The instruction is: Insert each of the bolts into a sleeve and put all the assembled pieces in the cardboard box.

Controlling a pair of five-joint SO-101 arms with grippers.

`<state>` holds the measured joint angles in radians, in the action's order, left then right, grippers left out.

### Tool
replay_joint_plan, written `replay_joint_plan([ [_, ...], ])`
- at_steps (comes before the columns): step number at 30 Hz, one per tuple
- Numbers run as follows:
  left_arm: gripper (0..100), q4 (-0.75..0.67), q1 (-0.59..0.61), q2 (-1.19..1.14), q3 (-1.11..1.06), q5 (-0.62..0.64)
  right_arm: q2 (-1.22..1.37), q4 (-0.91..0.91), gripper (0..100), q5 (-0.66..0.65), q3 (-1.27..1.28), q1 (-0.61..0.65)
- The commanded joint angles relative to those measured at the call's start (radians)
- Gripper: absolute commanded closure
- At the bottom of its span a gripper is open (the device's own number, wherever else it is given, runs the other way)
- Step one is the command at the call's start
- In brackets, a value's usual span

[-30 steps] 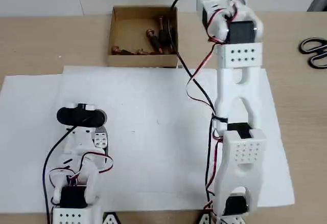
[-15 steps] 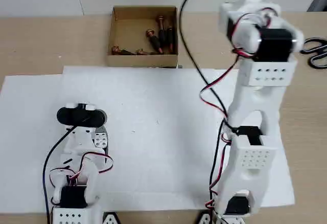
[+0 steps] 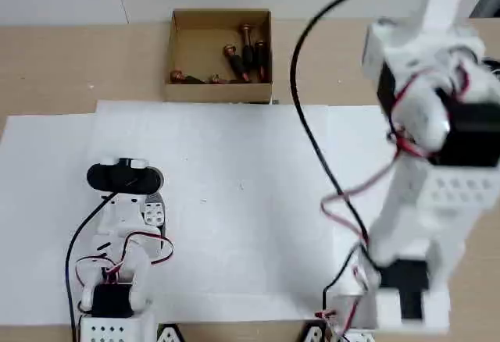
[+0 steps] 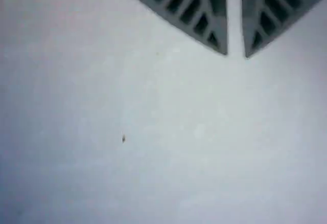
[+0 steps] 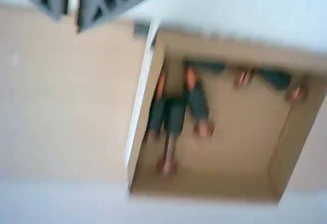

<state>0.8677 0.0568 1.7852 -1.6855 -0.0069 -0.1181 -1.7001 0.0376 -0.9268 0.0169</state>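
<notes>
Sitting folded at the near edge of the table (image 3: 78, 53) is the left arm (image 3: 117, 264), one of two arms, low over overlapping white sheets of paper (image 3: 234, 201) that cover most of the near half. The left gripper (image 4: 236, 53) hangs just above that paper with its two grey ribbed jaws drawn almost together. Only a thin strip of paper shows between them, and they hold nothing. One tiny dark speck (image 4: 123, 139) marks the paper nearby.

On the other side the right arm (image 3: 437, 186) stands tall from its base at the near edge, reaching high above the sheets, with one black cable (image 3: 312, 115) looping off it across the paper. The right gripper (image 5: 71, 19) hangs above bare table just beside the box's outer wall. Its two jaws are likewise nearly closed with a slim gap, and grip nothing.

Farthest back, beyond the far edge of the paper, sits one open cardboard box (image 3: 220, 90) on the bare tabletop. The assembled pieces (image 3: 246, 55), dark sleeves with copper-coloured bolt ends, all lie inside it. Three lie together toward one side of the floor. Two more lie in a row along the near wall (image 3: 195, 79).
</notes>
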Motion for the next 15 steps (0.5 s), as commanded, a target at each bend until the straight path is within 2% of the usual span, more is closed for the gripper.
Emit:
replay_joint_plan([
  [1, 99, -0.005, 0.008, 0.008, 0.004, 0.003, -0.214, 0.012, 99.6, 0.014, 0.255, -0.01],
  [7, 99, -0.005, 0.008, 0.008, 0.004, 0.003, -0.463, 0.081, 99.6, 0.025, 0.695, -0.015],
  [15, 99, -0.005, 0.008, 0.008, 0.004, 0.003, -0.858, 0.397, 99.6, 0.051, 1.375, -0.035],
])
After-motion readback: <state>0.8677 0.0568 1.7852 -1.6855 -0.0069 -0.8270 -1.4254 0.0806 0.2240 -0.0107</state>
